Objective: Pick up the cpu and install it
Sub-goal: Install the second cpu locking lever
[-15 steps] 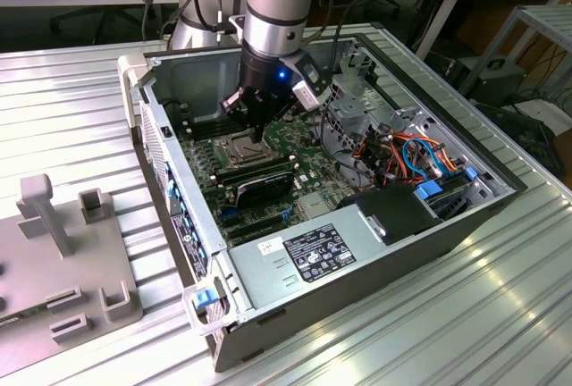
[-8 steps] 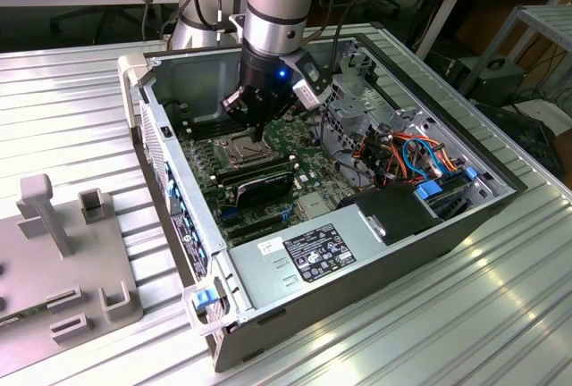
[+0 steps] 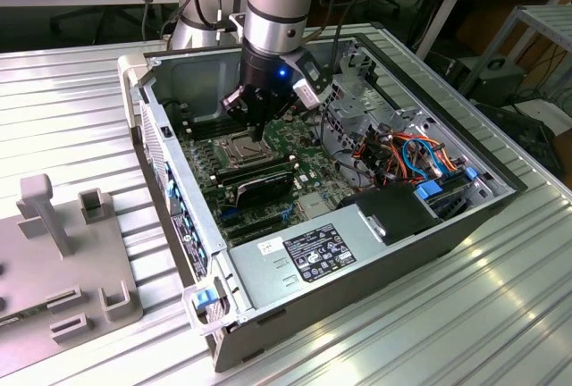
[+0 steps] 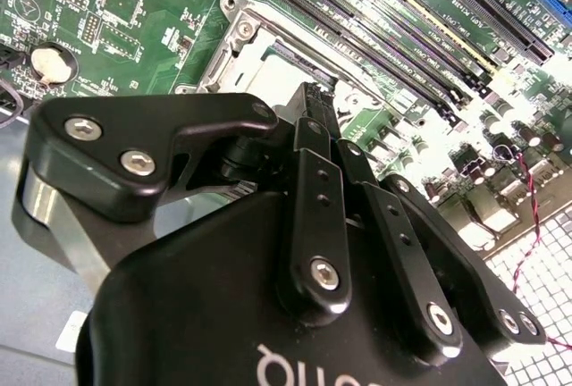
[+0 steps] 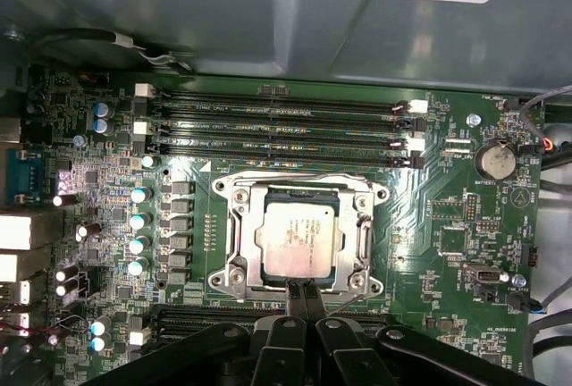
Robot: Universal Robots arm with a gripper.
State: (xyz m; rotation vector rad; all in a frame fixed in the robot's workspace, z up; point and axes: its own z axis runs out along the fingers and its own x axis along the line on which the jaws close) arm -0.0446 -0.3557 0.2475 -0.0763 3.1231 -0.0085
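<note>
The cpu (image 5: 298,238), a small square chip with a silvery top, lies flat inside the metal socket frame (image 5: 234,225) on the green motherboard (image 5: 465,225). My gripper (image 5: 302,295) hovers at the frame's edge, just beside the chip, its two black fingers pressed together with nothing between them. In the second wrist view the joined fingertips (image 4: 315,104) stand over the socket frame (image 4: 234,39). In the exterior view the gripper (image 3: 259,134) reaches down into the open computer case, right over the socket (image 3: 238,146).
Memory slots (image 5: 286,127) run along one side of the socket, capacitors (image 5: 138,221) along another. A long black card (image 3: 257,182) sits near the socket. Case walls (image 3: 170,163), coloured cables (image 3: 402,155) and the power supply (image 3: 313,256) surround the board. A grey fixture (image 3: 54,252) stands outside.
</note>
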